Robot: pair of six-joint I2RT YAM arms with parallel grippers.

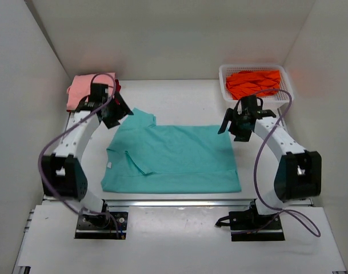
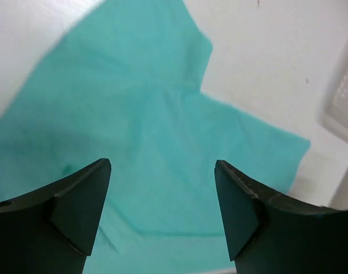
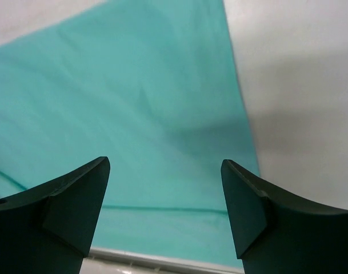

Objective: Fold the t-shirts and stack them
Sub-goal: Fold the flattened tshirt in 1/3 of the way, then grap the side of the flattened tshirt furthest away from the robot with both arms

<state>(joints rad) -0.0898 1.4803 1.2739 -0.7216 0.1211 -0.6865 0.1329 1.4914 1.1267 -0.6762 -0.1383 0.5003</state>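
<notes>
A teal t-shirt (image 1: 174, 157) lies spread on the white table, partly folded, with one sleeve at its back left. My left gripper (image 1: 114, 111) hovers open over that sleeve corner; in the left wrist view its jaws (image 2: 162, 171) stand wide with only teal cloth (image 2: 134, 114) below. My right gripper (image 1: 236, 125) hangs open above the shirt's back right corner; the right wrist view shows its jaws (image 3: 165, 168) empty over the teal cloth (image 3: 134, 103). A salmon pink t-shirt (image 1: 85, 88) lies folded at the back left, with a bit of dark red cloth (image 1: 116, 85) beside it. An orange t-shirt (image 1: 254, 83) fills the basket.
The white mesh basket (image 1: 222, 85) stands at the back right, and its edge shows in the left wrist view (image 2: 342, 108). A metal rail (image 1: 179, 202) runs along the table's near edge. White walls enclose the left, back and right sides.
</notes>
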